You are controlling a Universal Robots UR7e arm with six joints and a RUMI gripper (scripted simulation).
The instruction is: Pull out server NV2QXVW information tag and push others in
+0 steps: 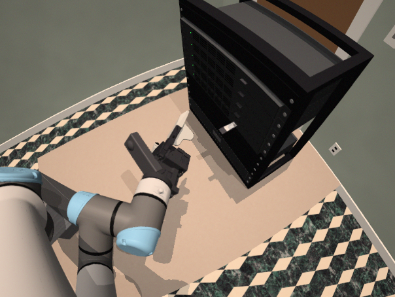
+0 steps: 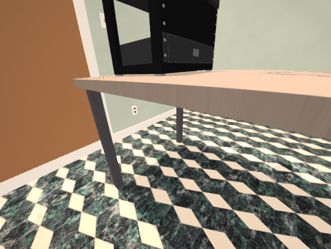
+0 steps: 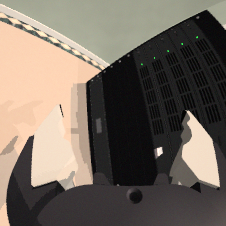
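The black rack stands upright on the table. It holds a stack of servers with green lights. The lowest server's information tag is bright and sticks out from the front. Above it, another tag is the top one of several small grey tag ends that stick out much less. No service tag can be read. My gripper is open and empty, in front of the rack's lower front, not touching it. The exterior view does not show the gripper.
The table carries the rack near its back edge. A lower panel closes the rack's bottom front, below a dark gap under the servers. The arm reaches in from the front left. Walls stand behind the table.
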